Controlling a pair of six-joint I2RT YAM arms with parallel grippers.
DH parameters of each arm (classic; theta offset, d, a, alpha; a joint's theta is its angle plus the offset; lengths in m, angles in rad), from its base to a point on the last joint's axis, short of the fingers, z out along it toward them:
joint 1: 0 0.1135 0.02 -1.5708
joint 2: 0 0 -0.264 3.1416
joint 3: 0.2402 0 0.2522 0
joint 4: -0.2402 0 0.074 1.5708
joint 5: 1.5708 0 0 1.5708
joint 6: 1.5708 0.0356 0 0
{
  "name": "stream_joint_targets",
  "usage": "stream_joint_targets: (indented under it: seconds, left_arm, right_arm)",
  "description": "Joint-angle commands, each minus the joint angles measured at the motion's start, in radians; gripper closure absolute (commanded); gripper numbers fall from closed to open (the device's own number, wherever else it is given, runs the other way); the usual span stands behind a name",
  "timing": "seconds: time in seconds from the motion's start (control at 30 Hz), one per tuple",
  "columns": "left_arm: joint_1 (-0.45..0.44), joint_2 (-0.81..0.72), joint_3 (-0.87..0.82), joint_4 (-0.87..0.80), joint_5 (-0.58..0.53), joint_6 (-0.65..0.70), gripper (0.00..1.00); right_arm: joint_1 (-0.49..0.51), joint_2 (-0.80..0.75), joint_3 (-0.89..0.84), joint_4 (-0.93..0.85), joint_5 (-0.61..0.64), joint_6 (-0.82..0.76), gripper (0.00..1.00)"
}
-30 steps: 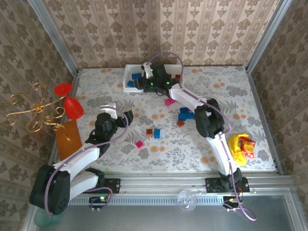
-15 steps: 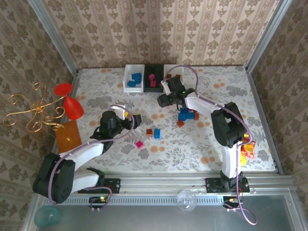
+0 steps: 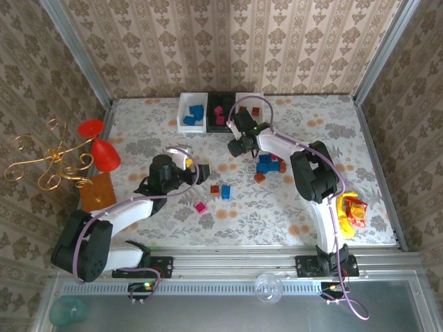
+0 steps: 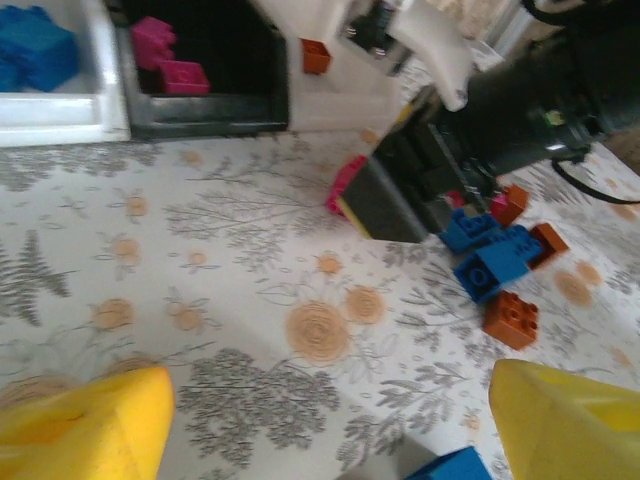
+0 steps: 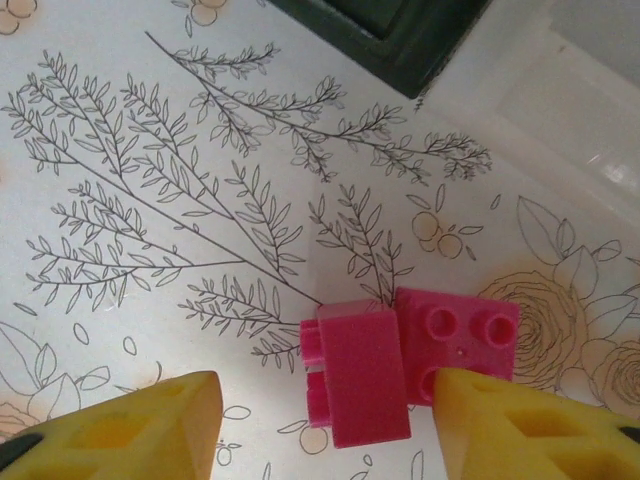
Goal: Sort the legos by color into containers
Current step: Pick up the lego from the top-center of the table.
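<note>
— While working outward from the tabletop's (image 3: 311, 207) near edge: anything loose?
— Yes. Closest to that edge, left of centre, a pink brick (image 3: 201, 207). Just beyond it, an orange brick (image 3: 215, 189) and a blue brick (image 3: 225, 191) side by side, barely apart. Toward the near right corner, a yellow object (image 3: 345, 211).
— And the left gripper (image 3: 199, 171)?
— Hovers just past those three bricks, left of centre. Yellow fingers (image 4: 80, 425) spread wide, with nothing between them.
— Farther out, toward the middle?
— A blue cluster (image 3: 266, 164) right of centre, with an orange-brown brick (image 3: 259, 178) at its near side.
— And the right gripper (image 3: 239, 146)?
— Sits low at the tabletop's middle, slightly toward the far edge. Jaws partway apart, straddling a pair of pink bricks (image 5: 400, 360) pressed together: one yellow fingertip (image 5: 500, 430) right at the pair's side, the other clear of it. Not clamped yet.
— Along the far edge?
— Three bins in a row, about midway along it. Left white bin (image 4: 60, 110) with blue bricks (image 4: 35, 45) inside; black bin (image 4: 205, 108) in the middle with magenta bricks (image 4: 165, 60) inside; right white bin (image 3: 250, 95) with two orange pieces (image 3: 255, 111) inside.
</note>
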Motion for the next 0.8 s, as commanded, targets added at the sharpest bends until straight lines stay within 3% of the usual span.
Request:
stream_joint_targets:
  seconds: [0.0, 0.3, 0.77]
  left_arm:
    - [-0.014, 0.010, 0.028, 0.004, 0.044, 0.032, 0.17]
    - [-0.036, 0.036, 0.041, 0.001, 0.037, 0.035, 0.17]
    - [-0.044, 0.043, 0.038, 0.003, 0.015, 0.046, 0.17]
  right_arm:
    - [0.016, 0.026, 0.039, -0.044, -0.013, -0.016, 0.44]
    - [0.025, 0.037, 0.025, -0.042, -0.024, -0.013, 0.52]
    - [0.017, 0.096, 0.087, -0.086, 0.063, -0.036, 0.53]
